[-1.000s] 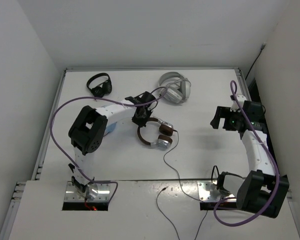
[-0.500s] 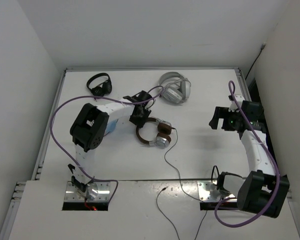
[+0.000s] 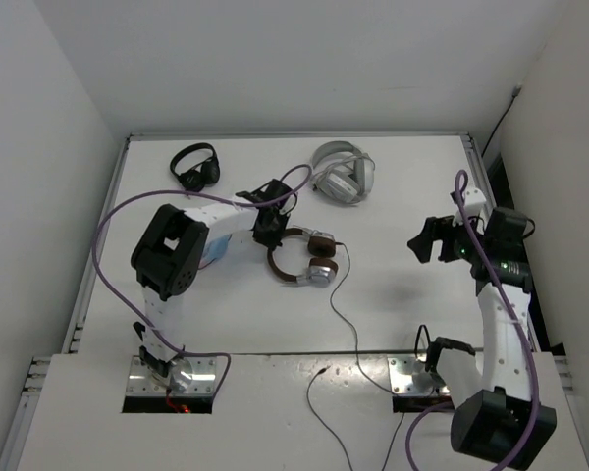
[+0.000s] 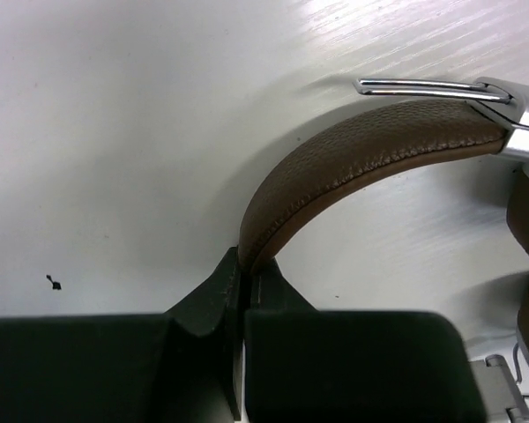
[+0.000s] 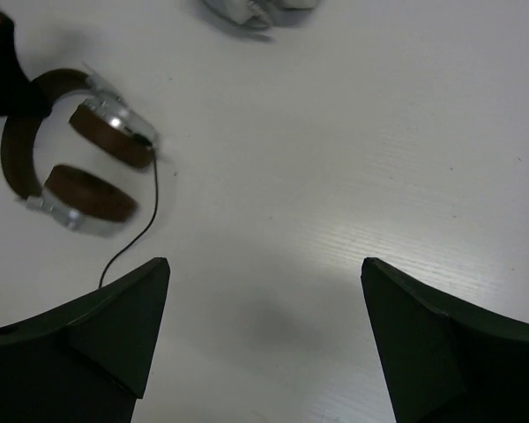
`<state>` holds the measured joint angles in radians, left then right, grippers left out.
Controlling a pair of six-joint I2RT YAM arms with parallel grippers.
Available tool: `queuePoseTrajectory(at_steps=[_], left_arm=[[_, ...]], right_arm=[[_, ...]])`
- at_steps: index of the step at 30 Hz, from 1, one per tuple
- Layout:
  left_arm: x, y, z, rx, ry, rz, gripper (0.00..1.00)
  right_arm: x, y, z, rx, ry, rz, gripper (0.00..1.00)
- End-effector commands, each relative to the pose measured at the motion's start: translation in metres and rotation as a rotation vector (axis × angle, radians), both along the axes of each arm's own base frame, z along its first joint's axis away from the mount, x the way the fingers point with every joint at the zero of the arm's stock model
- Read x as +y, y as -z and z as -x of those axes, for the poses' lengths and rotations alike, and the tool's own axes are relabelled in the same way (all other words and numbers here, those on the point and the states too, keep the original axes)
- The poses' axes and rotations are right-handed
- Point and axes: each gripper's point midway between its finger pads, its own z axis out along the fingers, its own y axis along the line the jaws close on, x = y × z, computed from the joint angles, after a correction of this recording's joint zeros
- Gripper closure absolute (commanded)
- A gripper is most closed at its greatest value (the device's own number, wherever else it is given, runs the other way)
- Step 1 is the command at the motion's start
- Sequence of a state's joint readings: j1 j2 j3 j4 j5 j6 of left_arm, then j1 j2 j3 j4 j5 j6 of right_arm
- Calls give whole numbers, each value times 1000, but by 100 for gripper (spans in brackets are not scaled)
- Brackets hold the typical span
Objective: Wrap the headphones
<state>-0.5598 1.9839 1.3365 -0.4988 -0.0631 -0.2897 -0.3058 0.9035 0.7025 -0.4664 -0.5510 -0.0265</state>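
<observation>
Headphones: The headphones point(image 3: 302, 257) lay flat on the white table point(image 3: 393, 186), a little left of its middle. The dark brown headband point(image 4: 353, 167) curved toward the left and the two silver earcups sat toward the right.

Cable: The thin black cable point(image 3: 339, 304) ran from the earcups in a loose, wavy line toward the near edge of the table. It passed over that edge between the two arm bases.

Left end effector: The left end effector point(image 3: 272, 234) was closed on the headband at its left curve. From its wrist camera, the two dark fingers point(image 4: 203, 300) pinched the padded brown band between them, low over the table.

Right end effector: The right end effector point(image 3: 424, 240) hung above the right side of the table, well apart from the headphones. Its fingers point(image 5: 115, 326) were spread wide and held nothing.

Other pairs: A white and grey pair point(image 3: 344, 175) lay near the far edge, beyond the brown pair. A small black pair point(image 3: 196, 165) lay toward the far left corner.
</observation>
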Motion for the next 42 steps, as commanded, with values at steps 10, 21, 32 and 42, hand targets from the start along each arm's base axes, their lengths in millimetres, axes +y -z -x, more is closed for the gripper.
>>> queuePoseTrajectory(at_steps=[10,21,32,42], left_arm=[[22,-136,-49,-192,-108,289,100],[51,-193,-54,-198,-192,460,100],[59,-200,-54,-177,-209,534,100],[64,-207,-59,-183,-228,568,100]], right_arm=[[79,13,27,-47,-507,107,21],[130,38,48,-164,-734,55,34],[177,66,41,-54,-785,3,40],[180,99,41,146,-802,121,51]])
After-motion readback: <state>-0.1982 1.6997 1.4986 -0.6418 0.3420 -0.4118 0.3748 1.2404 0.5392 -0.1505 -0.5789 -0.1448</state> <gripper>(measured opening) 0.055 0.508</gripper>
